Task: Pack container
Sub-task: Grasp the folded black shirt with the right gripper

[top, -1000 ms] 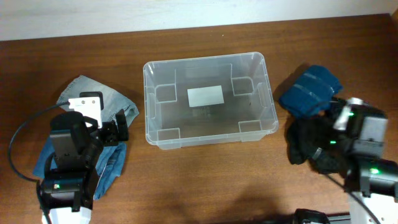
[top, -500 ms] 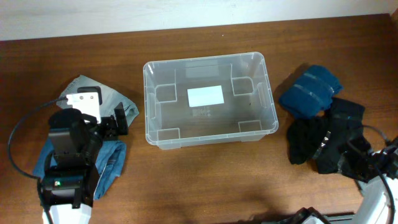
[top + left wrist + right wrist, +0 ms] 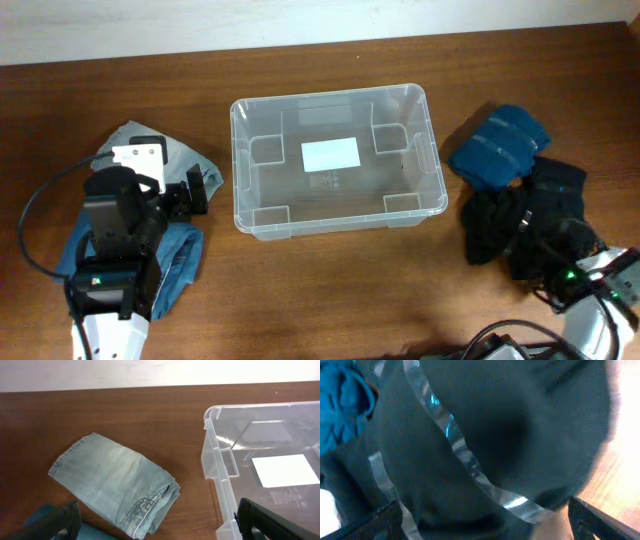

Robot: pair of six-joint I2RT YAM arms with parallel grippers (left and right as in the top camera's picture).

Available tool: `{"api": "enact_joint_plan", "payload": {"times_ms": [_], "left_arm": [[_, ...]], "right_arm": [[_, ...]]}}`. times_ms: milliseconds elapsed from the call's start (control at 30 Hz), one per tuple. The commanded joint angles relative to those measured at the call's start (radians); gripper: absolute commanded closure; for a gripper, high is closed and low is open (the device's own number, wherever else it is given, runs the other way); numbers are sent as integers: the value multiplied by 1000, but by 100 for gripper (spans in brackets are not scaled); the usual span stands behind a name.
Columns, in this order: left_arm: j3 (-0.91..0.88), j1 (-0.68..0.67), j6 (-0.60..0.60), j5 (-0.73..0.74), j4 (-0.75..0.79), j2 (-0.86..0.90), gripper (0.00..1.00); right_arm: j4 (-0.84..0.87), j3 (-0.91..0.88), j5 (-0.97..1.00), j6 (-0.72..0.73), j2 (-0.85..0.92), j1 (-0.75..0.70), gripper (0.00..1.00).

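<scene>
Find the clear container [image 3: 340,218] mid-table, upright, white label [image 3: 331,154] on its floor. Note left gripper [image 3: 160,519] spread wide (fingers well apart, gripping nothing), facing folded light denim [image 3: 115,482] lying left of the container. Note right gripper [image 3: 485,515] likewise spread, close above a black garment [image 3: 485,435] with silvery strips, beside a blue garment [image 3: 498,148].

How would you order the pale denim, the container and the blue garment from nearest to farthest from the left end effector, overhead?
1. Pale denim, just beside the left end effector, on the left.
2. Container, centre.
3. Blue garment, far right.
</scene>
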Motion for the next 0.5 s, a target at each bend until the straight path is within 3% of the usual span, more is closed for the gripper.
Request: {"api": "enact_joint_plan", "payload": {"times_ms": [0, 200, 267, 300, 367, 467], "left_arm": [[25, -3, -10, 15, 8, 6, 1], [25, -3, -10, 15, 11, 6, 1], [25, -3, -10, 16, 11, 6, 1], [25, -3, -10, 16, 11, 6, 1], [25, -3, -10, 16, 11, 6, 1], [25, -3, -10, 19, 11, 6, 1]], "right_arm": [[96, -85, -82, -13, 46, -5, 2], [270, -151, -116, 12, 163, -5, 3], [327, -151, -151, 12, 205, -5, 19], [347, -151, -160, 12, 218, -5, 34], [387, -151, -193, 12, 241, -5, 51], [404, -148, -236, 13, 247, -5, 87]]}}
